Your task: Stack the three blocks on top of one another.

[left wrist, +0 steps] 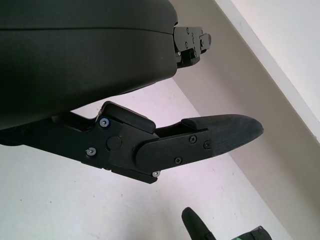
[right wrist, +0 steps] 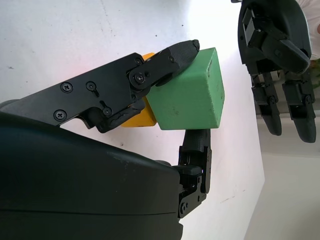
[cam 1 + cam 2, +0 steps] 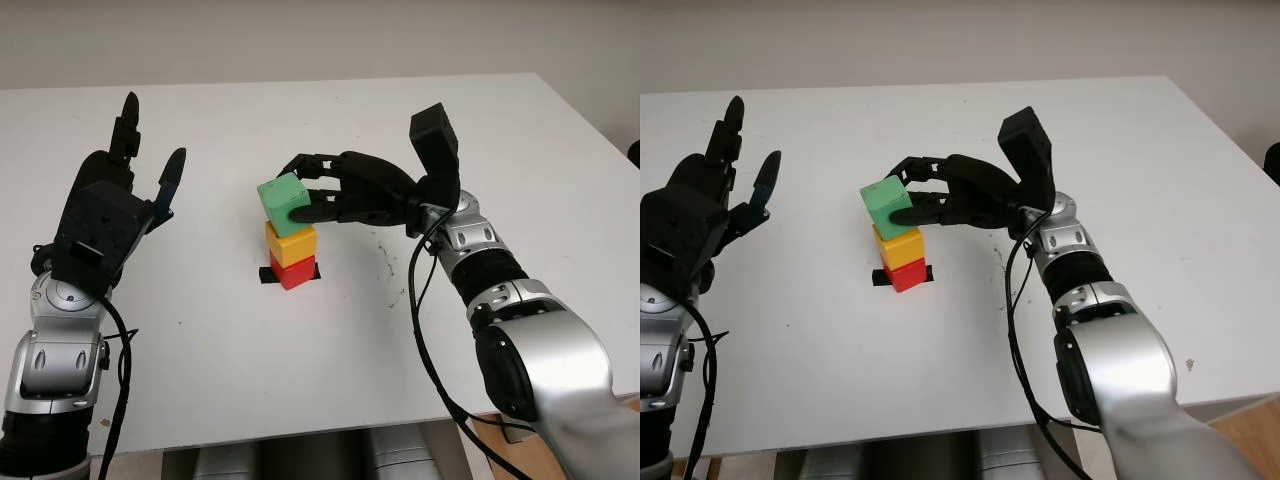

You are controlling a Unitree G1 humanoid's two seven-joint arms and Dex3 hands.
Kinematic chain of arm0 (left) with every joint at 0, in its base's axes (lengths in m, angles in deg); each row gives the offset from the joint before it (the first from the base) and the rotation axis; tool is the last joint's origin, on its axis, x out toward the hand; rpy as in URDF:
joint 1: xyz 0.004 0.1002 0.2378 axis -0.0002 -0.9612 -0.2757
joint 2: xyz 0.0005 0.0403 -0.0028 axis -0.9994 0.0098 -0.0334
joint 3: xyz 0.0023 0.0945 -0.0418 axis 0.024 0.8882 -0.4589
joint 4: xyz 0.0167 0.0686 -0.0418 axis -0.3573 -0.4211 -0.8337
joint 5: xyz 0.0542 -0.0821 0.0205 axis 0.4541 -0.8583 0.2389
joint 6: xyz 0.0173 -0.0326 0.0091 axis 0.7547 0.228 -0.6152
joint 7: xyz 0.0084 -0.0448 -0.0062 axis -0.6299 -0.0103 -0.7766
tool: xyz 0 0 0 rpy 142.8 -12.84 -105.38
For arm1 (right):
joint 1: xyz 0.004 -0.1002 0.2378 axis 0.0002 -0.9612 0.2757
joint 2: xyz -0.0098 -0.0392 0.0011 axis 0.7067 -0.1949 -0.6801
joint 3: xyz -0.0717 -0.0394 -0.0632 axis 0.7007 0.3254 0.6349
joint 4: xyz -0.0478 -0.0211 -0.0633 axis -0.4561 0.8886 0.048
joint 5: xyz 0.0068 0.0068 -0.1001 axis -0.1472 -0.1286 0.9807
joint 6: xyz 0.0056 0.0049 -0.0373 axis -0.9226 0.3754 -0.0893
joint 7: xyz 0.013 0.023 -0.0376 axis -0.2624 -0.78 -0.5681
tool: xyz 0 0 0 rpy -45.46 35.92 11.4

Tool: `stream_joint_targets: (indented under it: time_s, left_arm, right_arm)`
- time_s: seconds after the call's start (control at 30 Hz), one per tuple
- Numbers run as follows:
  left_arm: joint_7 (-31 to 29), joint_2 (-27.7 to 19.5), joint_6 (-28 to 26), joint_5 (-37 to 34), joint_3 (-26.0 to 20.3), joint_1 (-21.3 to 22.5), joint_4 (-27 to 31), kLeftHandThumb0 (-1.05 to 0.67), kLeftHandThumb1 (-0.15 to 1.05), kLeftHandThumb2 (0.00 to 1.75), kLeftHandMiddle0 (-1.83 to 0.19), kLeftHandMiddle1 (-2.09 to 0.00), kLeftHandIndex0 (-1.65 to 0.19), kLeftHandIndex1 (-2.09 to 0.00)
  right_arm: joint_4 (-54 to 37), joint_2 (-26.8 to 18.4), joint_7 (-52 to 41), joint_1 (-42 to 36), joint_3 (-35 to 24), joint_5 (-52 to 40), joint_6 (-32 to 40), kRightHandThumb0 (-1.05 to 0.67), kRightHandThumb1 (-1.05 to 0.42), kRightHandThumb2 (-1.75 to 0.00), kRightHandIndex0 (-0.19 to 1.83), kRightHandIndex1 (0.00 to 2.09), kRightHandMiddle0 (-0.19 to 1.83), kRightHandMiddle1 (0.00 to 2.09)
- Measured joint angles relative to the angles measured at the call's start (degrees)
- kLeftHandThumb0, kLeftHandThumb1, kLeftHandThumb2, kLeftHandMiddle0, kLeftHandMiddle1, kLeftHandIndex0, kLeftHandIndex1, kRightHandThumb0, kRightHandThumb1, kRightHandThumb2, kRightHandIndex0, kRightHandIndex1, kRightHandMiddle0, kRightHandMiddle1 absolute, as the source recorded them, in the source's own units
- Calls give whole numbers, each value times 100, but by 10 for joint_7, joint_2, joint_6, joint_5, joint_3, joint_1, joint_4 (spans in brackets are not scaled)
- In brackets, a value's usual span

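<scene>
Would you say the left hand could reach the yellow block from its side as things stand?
Probably yes: the left hand is open, with bare table between it and the yellow block.

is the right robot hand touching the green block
Touching. In the right wrist view a finger of the right robot hand presses on the green block, another underneath; the eye views show fingers closed around it.

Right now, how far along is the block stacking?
Done: the yellow block sits on the red block. In hand: the right hand grips the green block, tilted at the yellow block's top. Left: square it, set it down and let go. The left hand is open, off to the side.
</scene>
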Motion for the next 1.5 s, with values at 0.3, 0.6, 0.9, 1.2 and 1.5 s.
stream_joint_targets:
  time_s: [0.3, 0.6, 0.9, 1.2, 1.5]
  left_arm:
    - [0, 0, -3, 3, 0, 0, 1, -79, 105, 64, 18, -5, 12, -5]
    - [0, 1, -5, 3, 0, 0, 1, -80, 105, 64, 19, -5, 13, -5]
    - [0, 1, -5, 5, 0, 0, 1, -77, 105, 65, 17, -6, 12, -6]
    - [0, 1, -1, 2, 0, 0, -2, -77, 105, 64, 19, -5, 12, -5]
    - [-2, -1, 14, 0, 0, 0, -9, -76, 105, 64, 17, -6, 13, -5]
  right_arm:
    - [10, 0, 13, 0, 2, 17, -14, -48, -97, -5, 23, 4, 40, 145]
    - [13, -2, 9, 2, 2, 29, -30, -47, -97, -5, 24, 5, 39, 145]
    - [13, -17, -2, 2, 6, 40, -54, -49, -97, -5, 22, 4, 40, 146]
    - [20, -24, -9, 2, 7, 42, -66, -49, -96, -5, 22, 5, 37, 148]
    - [29, -31, -24, 2, 15, 47, -61, -61, -93, -5, -3, 3, 8, 62]
